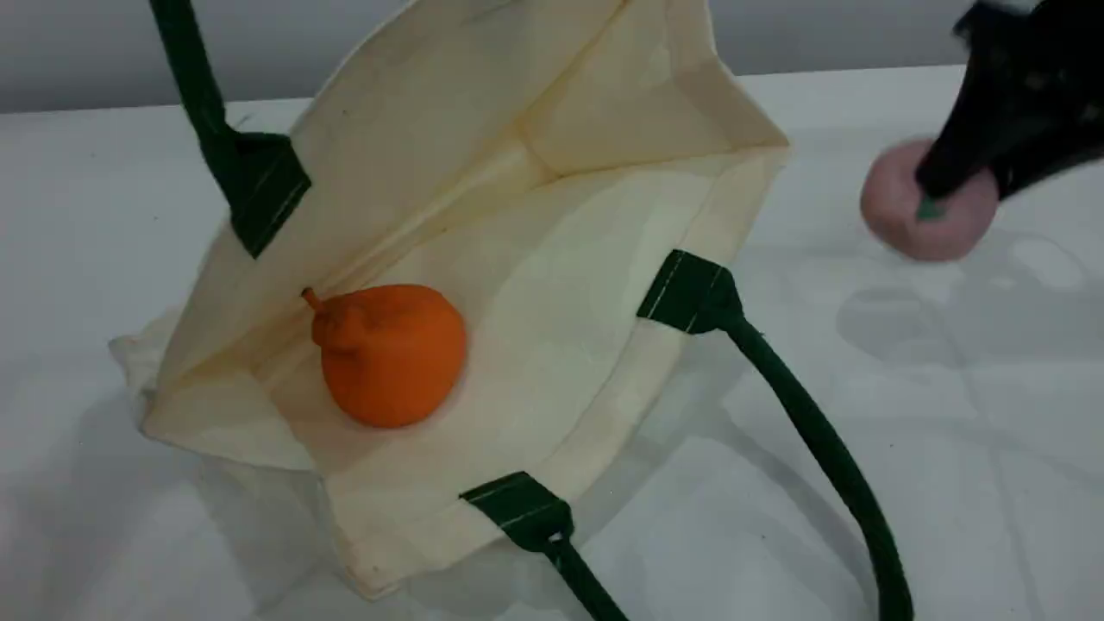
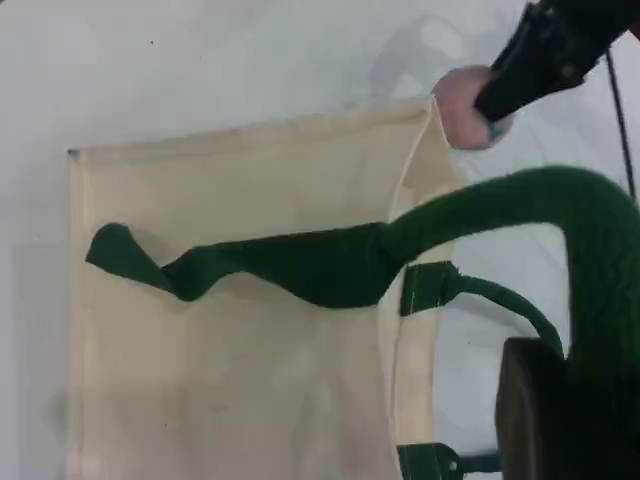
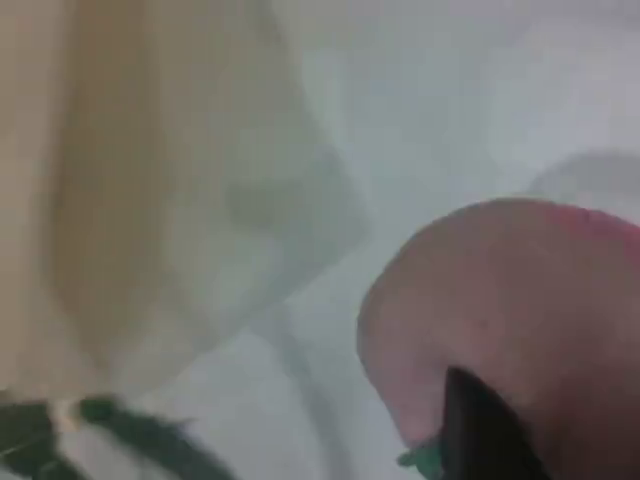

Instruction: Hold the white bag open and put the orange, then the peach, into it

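The white bag (image 1: 569,250) lies on the table with its mouth gaping toward the camera. The orange (image 1: 392,354) rests inside it on the lower wall. One green rope handle (image 1: 194,78) rises out of the top of the scene view. In the left wrist view that handle (image 2: 480,215) runs into my left gripper (image 2: 545,420), which is shut on it and holds the upper side up. To the right of the bag, my right gripper (image 1: 949,194) is shut on the pink peach (image 1: 897,211), which seems slightly off the table. The peach (image 3: 500,310) fills the lower right of the right wrist view.
The bag's second green handle (image 1: 819,431) loops over the white table (image 1: 949,474) at the front right. The table's far edge meets a grey wall behind the bag.
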